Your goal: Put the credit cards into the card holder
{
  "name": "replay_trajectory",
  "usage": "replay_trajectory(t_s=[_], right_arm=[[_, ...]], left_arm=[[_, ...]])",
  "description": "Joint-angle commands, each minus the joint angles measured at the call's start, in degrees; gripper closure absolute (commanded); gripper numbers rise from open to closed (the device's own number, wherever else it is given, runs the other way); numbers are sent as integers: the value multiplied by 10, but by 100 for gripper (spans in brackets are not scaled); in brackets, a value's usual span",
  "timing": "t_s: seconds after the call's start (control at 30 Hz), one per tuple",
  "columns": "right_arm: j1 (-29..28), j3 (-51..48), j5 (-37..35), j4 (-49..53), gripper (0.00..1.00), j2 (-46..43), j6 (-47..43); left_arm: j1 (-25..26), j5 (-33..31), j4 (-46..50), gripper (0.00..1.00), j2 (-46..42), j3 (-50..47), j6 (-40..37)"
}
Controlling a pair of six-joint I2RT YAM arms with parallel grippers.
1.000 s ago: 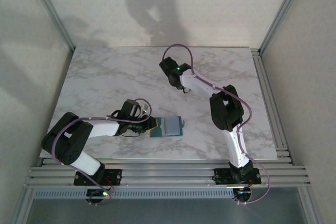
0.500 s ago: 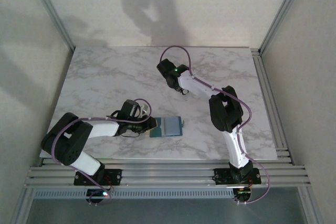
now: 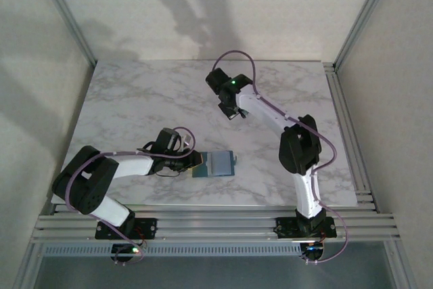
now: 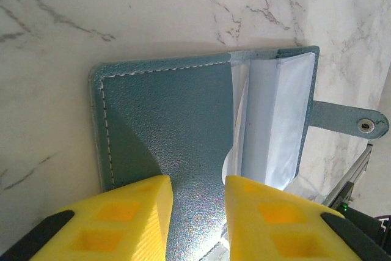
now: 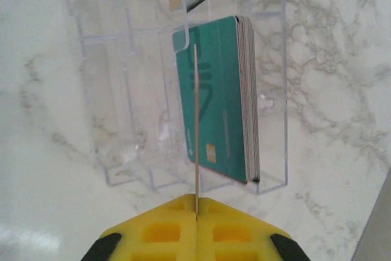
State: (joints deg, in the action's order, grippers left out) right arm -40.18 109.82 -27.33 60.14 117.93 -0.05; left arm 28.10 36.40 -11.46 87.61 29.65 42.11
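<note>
Right gripper [image 5: 196, 203] clenched on one credit card [image 5: 195, 126], edge-on, directly over the card holder [image 5: 110, 108], far-centre counter [image 3: 135, 99]. Card lies parallel to the teal stack [image 5: 217, 96], over its left part. Holder's long axis runs away from the gripper. Left gripper [image 4: 194, 197] released, over the wallet [image 4: 165, 120].

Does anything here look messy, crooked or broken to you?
Nothing broken or spilled. The teal wallet lies half open at the left tool, and the right tool holds one card edge-on over the clear card holder.

Card holder [image 5: 119, 90] slots left of teal card stack [image 5: 223, 96] free; stack blocks rt.
</note>
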Motion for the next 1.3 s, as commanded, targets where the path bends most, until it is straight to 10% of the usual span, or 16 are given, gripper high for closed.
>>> replay_trajectory(t_s=[0.0, 0.47, 1.27], right_arm=[[10, -10, 85, 28, 100, -63, 50], [62, -308, 567, -149, 100, -301, 190], [95, -583, 857, -525, 100, -399, 367]], left_arm=[[5, -10, 45, 69, -12, 7, -5], [4, 16, 94, 60, -97, 69, -12], [4, 162, -127, 60, -186, 26, 77]])
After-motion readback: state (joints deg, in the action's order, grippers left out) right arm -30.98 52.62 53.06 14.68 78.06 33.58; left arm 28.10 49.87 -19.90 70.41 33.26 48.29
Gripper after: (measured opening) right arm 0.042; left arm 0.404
